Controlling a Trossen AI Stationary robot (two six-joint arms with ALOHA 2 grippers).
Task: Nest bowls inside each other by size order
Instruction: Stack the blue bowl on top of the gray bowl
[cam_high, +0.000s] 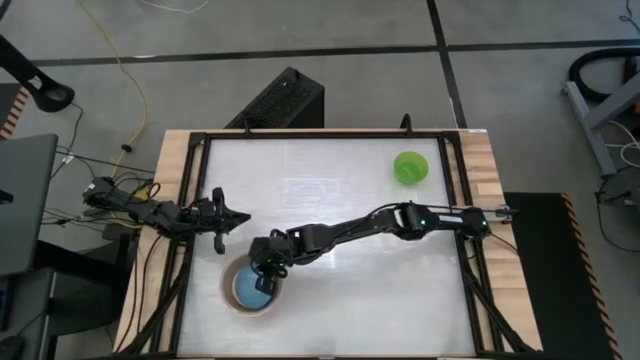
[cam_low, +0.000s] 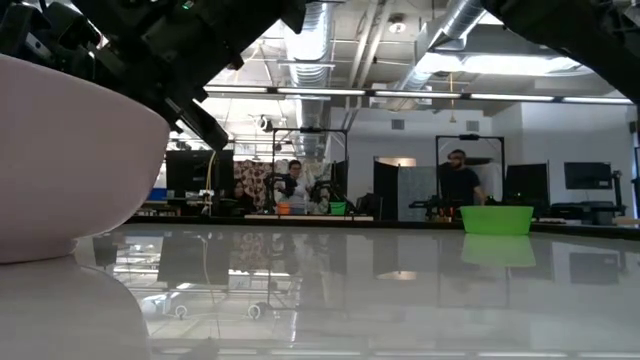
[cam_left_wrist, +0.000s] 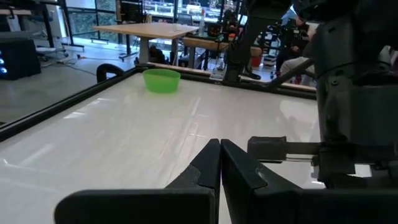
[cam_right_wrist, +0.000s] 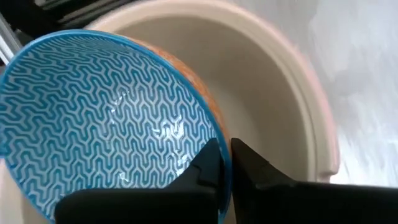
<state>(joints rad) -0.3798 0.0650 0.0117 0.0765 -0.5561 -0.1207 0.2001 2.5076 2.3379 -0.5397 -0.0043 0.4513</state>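
A light blue patterned bowl (cam_right_wrist: 106, 118) sits tilted inside a larger pale cream bowl (cam_right_wrist: 292, 93) near the table's near left; both show in the high view (cam_high: 252, 288). I cannot pick out a separate beige-grey bowl. The cream bowl's wall fills the left of the low view (cam_low: 60, 170). My right gripper (cam_high: 265, 280) is shut on the blue bowl. A green bowl (cam_high: 410, 167) stands alone on the table at the far right. My left gripper (cam_high: 243, 214) is shut and empty, just left of and beyond the bowls. My right gripper pinches the blue bowl's rim (cam_right_wrist: 219, 144), one finger (cam_right_wrist: 208, 171) inside the bowl and one (cam_right_wrist: 261, 177) outside it. The fingers come from above, slanting in from the table's right. The bowl is tilted within the cream bowl; whether its base rests there is hidden.
The table has a dark raised frame (cam_high: 200, 140) around a white glossy top (cam_high: 330, 200). The green bowl also shows in the low view (cam_low: 497, 220) and the left wrist view (cam_left_wrist: 161, 81). People and desks stand in the room beyond the table (cam_low: 460, 180).
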